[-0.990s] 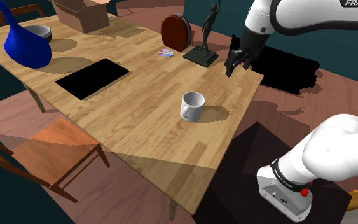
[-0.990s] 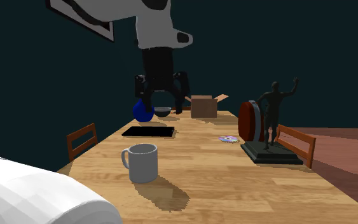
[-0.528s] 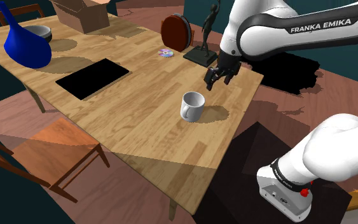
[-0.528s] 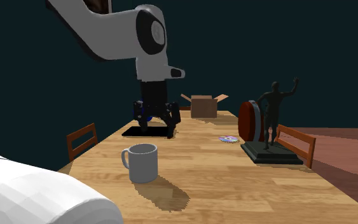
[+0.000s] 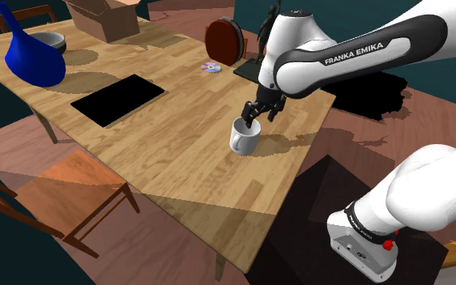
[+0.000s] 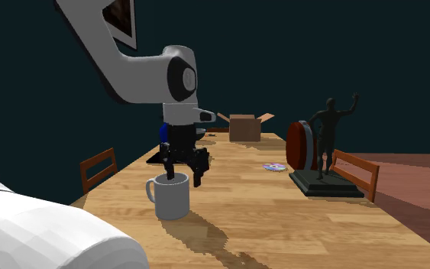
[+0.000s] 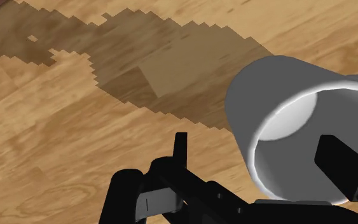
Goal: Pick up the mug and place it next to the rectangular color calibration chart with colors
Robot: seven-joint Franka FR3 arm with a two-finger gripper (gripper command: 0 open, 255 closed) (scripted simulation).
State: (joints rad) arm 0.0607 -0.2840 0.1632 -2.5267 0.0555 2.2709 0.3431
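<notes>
Plainly spread open, the gripper [image 5: 260, 115] hovered just above the white mug [image 5: 245, 138], upright on the worktop [image 5: 169, 162] near the shoulder view's centre, where an off-centre descent could clip its rim and tip it.

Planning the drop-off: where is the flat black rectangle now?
In the shoulder view the flat black rectangle lies left of the middle of the table, between the blue vase and the white mug, nearer the vase.
</notes>
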